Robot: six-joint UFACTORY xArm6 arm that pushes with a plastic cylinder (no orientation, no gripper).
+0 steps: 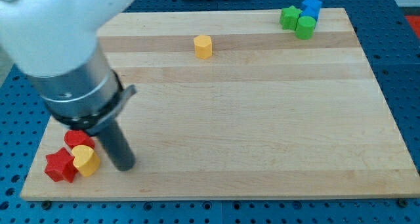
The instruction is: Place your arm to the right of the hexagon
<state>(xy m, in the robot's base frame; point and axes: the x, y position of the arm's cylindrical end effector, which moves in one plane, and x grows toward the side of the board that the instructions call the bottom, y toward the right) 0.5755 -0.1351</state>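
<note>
The yellow hexagon [203, 46] sits on the wooden board near the view's top, left of centre. My tip [125, 166] rests at the board's lower left, far below and to the left of the hexagon. Just left of the tip lies a cluster: a yellow heart-shaped block [85, 161], a red star-shaped block [60, 165] and another red block [79, 138] partly hidden behind the heart. The tip stands right beside the yellow heart block.
At the view's top right corner stand a green block [289, 17], a green cylinder [305, 27] and a blue block [312, 6], close together. The board [262, 119] lies on a blue perforated table. The arm's large white and grey body covers the upper left.
</note>
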